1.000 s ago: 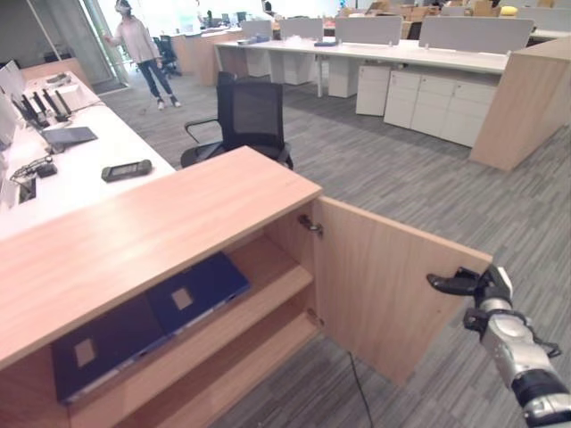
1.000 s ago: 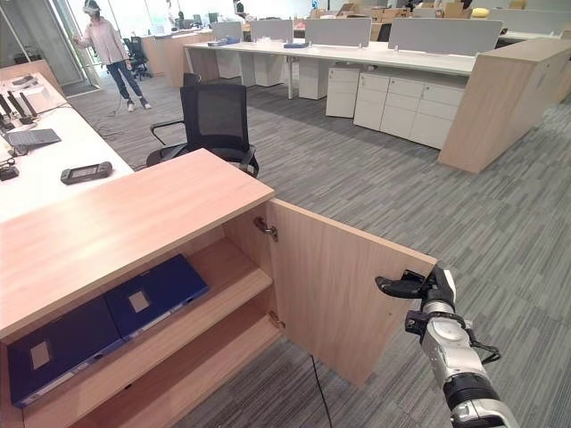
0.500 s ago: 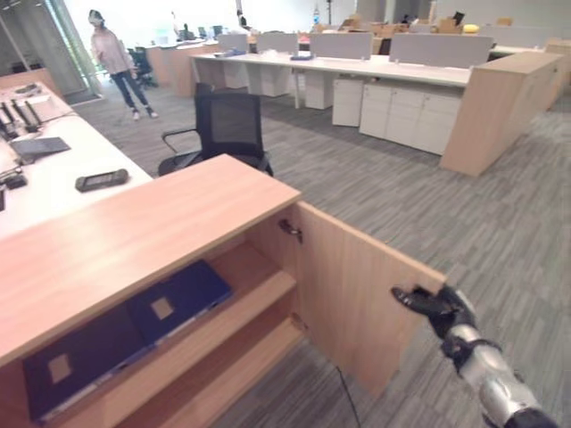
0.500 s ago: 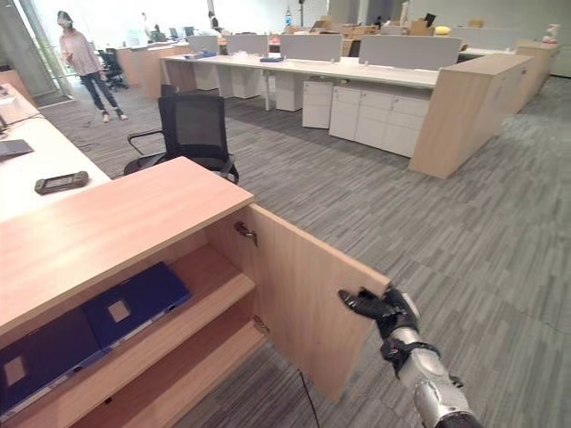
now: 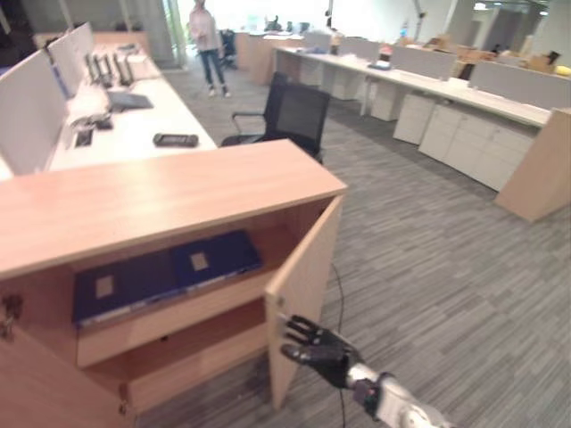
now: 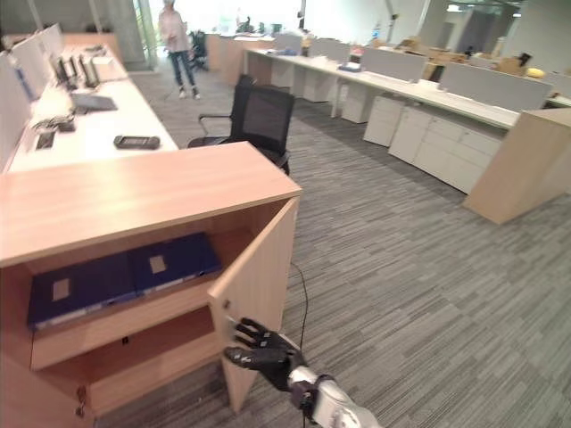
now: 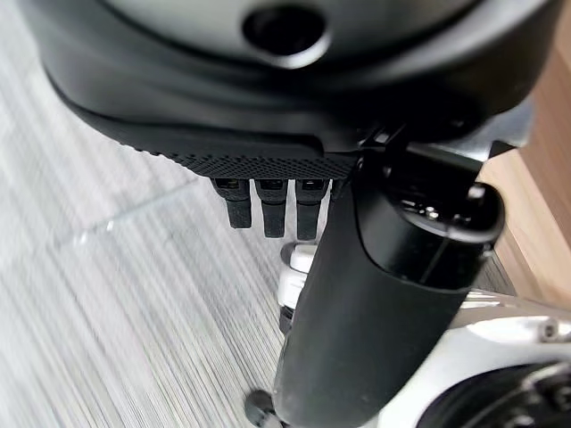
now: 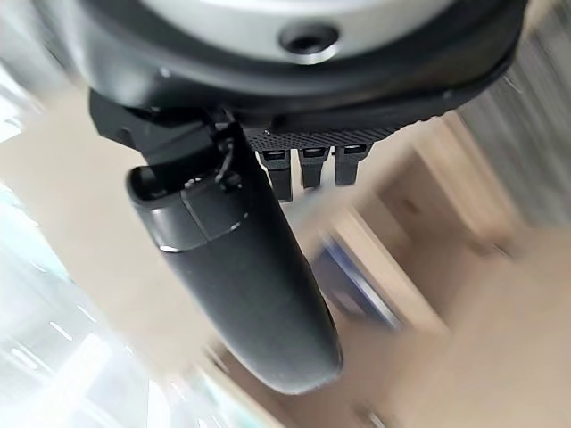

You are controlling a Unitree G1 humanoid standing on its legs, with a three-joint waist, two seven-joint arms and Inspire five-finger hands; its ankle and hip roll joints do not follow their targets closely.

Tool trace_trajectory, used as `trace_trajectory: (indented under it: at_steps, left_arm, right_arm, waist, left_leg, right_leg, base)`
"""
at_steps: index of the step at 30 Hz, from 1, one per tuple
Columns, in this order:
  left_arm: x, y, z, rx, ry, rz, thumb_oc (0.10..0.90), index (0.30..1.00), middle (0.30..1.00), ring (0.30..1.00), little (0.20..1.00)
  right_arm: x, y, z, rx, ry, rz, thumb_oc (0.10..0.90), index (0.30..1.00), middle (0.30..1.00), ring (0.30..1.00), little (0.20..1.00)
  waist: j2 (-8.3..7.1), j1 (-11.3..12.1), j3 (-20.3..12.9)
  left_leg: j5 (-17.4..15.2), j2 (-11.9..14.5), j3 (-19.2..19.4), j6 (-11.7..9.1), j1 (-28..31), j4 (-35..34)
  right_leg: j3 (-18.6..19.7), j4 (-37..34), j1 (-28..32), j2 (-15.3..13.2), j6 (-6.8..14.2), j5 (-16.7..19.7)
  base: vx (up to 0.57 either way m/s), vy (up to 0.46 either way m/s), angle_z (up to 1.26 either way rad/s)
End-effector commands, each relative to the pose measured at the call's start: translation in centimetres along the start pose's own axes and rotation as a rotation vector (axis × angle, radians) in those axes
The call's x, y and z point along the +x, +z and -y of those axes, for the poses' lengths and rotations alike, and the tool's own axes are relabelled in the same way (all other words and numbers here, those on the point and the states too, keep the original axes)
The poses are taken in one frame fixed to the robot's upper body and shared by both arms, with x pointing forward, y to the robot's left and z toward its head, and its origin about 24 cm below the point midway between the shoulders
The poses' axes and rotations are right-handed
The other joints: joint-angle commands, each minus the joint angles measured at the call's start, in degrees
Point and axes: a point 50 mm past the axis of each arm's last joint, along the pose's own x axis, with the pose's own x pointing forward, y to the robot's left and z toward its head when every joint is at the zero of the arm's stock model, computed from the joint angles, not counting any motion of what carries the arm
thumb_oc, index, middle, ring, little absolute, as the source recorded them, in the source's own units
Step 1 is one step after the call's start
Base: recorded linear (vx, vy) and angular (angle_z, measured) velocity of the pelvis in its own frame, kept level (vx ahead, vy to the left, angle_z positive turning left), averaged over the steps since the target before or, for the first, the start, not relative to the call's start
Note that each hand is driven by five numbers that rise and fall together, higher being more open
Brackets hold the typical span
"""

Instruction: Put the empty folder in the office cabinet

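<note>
The wooden office cabinet stands with its door swung partly out. On its upper shelf lie two dark blue folders side by side, one nearer the door and one further in. My right hand is open, its fingers spread and straight by the door's outer face near the free side edge; the right wrist view shows the right hand's fingers pointing at the shelf with a blue folder. My left hand hangs over the grey carpet with straight fingers and holds nothing.
A black office chair stands behind the cabinet. A white desk at the back left carries a dark handset and monitors. A person stands far off. Grey carpet spreads to the right, up to a wooden partition.
The camera has swung round. The door stands at a narrower angle to the cabinet than before, and my right hand has gone from its outer top corner to its outer face near the free side edge.
</note>
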Motion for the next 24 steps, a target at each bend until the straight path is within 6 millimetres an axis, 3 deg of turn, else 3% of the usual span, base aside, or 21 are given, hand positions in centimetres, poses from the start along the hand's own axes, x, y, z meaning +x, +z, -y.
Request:
trace_trajectory:
  at_steps: [1, 8, 9, 10, 11, 14, 15, 17, 18, 19, 22, 24]
  left_arm:
    - [0.1, 2.7, -0.7, -0.022, 0.001, 0.091, 0.8, 0.9, 0.9, 0.9, 0.9]
    - [0.1, 3.1, -0.3, -0.011, -0.015, 0.111, 0.8, 0.9, 0.9, 0.9, 0.9]
    - [0.1, 4.3, -0.4, -0.005, 0.007, 0.14, 0.8, 0.9, 0.9, 0.9, 0.9]
    - [0.1, 5.1, -0.3, -0.005, 0.011, 0.163, 0.8, 0.9, 0.9, 0.9, 0.9]
    - [0.0, 5.7, -0.3, -0.004, 0.011, 0.181, 0.8, 0.9, 0.9, 0.9, 0.9]
    - [-0.1, 7.2, -0.2, 0.012, 0.01, 0.23, 0.8, 0.9, 0.9, 0.9, 0.9]
    - [-0.1, 7.2, -0.2, 0.013, 0.01, 0.23, 0.8, 0.9, 0.9, 0.9, 0.9]
    - [-0.1, 7.3, -0.4, 0.013, 0.014, 0.22, 0.8, 0.9, 0.9, 0.9, 0.9]
    - [-0.1, 7.3, -0.4, 0.013, 0.014, 0.22, 0.8, 0.9, 0.9, 0.9, 0.9]
    - [0.0, 6.7, -0.5, 0.015, 0.021, 0.192, 0.8, 0.9, 0.9, 0.9, 0.9]
    - [0.2, 5.6, -0.6, 0.018, 0.022, 0.143, 0.8, 0.9, 0.9, 0.9, 0.9]
    - [0.2, 5.4, -0.6, 0.029, 0.022, 0.133, 0.8, 0.9, 0.9, 0.9, 0.9]
  right_arm:
    - [3.2, 2.1, -5.1, -0.109, 0.265, 0.037, 0.8, 0.9, 0.9, 0.9, 0.9]
    - [3.6, 1.2, -5.0, -0.124, 0.253, -0.008, 0.8, 0.9, 0.9, 0.9, 0.9]
    - [3.7, 1.5, -4.5, -0.136, 0.226, 0.003, 0.8, 0.9, 0.9, 0.9, 0.9]
    - [3.6, 1.9, -4.0, -0.154, 0.204, 0.02, 0.8, 0.9, 0.9, 0.9, 0.9]
    - [3.6, 2.2, -3.8, -0.167, 0.188, 0.026, 0.8, 0.9, 0.9, 0.9, 0.9]
    - [3.5, 2.5, -2.1, -0.232, 0.111, 0.009, 0.8, 0.9, 0.9, 0.9, 0.9]
    - [3.5, 2.5, -2.1, -0.232, 0.112, 0.01, 0.8, 0.9, 0.9, 0.9, 0.9]
    - [2.9, 2.3, 0.5, -0.298, -0.012, -0.032, 0.8, 0.9, 0.9, 0.9, 0.9]
    - [2.9, 2.3, 0.5, -0.298, -0.012, -0.032, 0.8, 0.9, 0.9, 0.9, 0.9]
    - [2.0, 1.6, 3.1, -0.297, -0.142, -0.073, 0.8, 0.9, 0.9, 0.9, 0.9]
    - [-0.1, -0.7, 7.2, -0.245, -0.382, -0.157, 0.8, 0.9, 0.9, 0.9, 0.9]
    - [-0.8, -1.3, 8.1, -0.24, -0.437, -0.187, 0.8, 0.9, 0.9, 0.9, 0.9]
  waist:
    - [-1.48, 1.93, 3.03]
    - [-1.45, 3.89, 4.36]
    - [-1.79, 5.0, 5.69]
    - [-2.16, 5.06, 6.09]
    - [-2.35, 5.33, 6.4]
    - [-3.09, 6.2, 7.32]
    - [-3.09, 6.2, 7.31]
    - [-3.36, 6.03, 6.53]
    - [-3.35, 6.03, 6.51]
    - [-3.31, 5.73, 5.61]
    - [-2.84, 5.7, 4.26]
    - [-2.78, 5.71, 3.92]
  left_leg:
    - [-1.02, 0.69, -0.57, -1.67, 5.16, 1.27]
    - [1.2, 1.4, -3.23, -2.49, 2.88, 0.27]
    - [2.27, 1.63, -3.7, -3.42, 0.79, 0.3]
    - [2.77, 1.01, -2.89, -2.93, -1.04, 1.25]
    - [2.55, 0.36, -1.6, -2.49, -1.94, 2.49]
    - [-2.84, -4.01, 3.75, -0.2, -4.71, 12.28]
    - [-3.11, -4.03, 3.71, -0.13, -4.96, 12.72]
    - [-7.79, -6.0, 9.1, 1.7, -5.84, 18.87]
    - [-7.83, -5.99, 9.1, 1.7, -5.88, 18.93]
    - [-9.13, -5.01, 13.25, 2.54, -3.85, 18.68]
    - [-8.85, -4.54, 16.3, 2.44, -0.98, 16.47]
    - [-8.48, -4.69, 16.46, 2.21, -0.83, 16.14]
  right_leg:
    - [0.31, 4.8, 0.02, -0.21, 0.48, -8.14]
    - [-2.23, 4.84, -0.89, 0.23, 0.21, -8.35]
    - [-4.41, 4.56, -1.03, 0.17, 0.62, -9.17]
    - [-5.85, 4.73, -1.47, -0.72, 0.64, -9.02]
    - [-6.88, 4.82, -1.8, -1.34, 0.77, -8.82]
    - [-9.53, 5.0, -2.55, -3.51, 1.14, -7.42]
    - [-9.55, 5.03, -2.6, -3.54, 1.2, -7.42]
    - [-12.07, 5.06, -3.47, -4.3, 1.12, -7.03]
    - [-12.07, 5.06, -3.48, -4.29, 1.12, -7.03]
    - [-14.56, 4.64, -3.25, -4.46, 1.22, -6.77]
    - [-18.07, 4.23, -2.54, -4.93, 1.16, -6.75]
    - [-19.23, 4.3, -2.32, -5.21, 1.12, -6.76]
  base:
    - [0.0, -0.014, 0.46]
    - [-0.02, -0.042, 0.19]
    - [-0.13, 0.011, 0.36]
    - [-0.09, -0.008, 0.43]
    - [-0.11, 0.042, 0.79]
    - [-0.12, 0.033, 0.89]
    - [-0.09, 0.035, 0.64]
    - [-0.09, 0.043, 0.62]
    - [-0.07, 0.057, 0.87]
    - [-0.03, 0.05, 0.82]
    - [-0.05, 0.087, 1.12]
    - [-0.05, 0.078, 0.99]
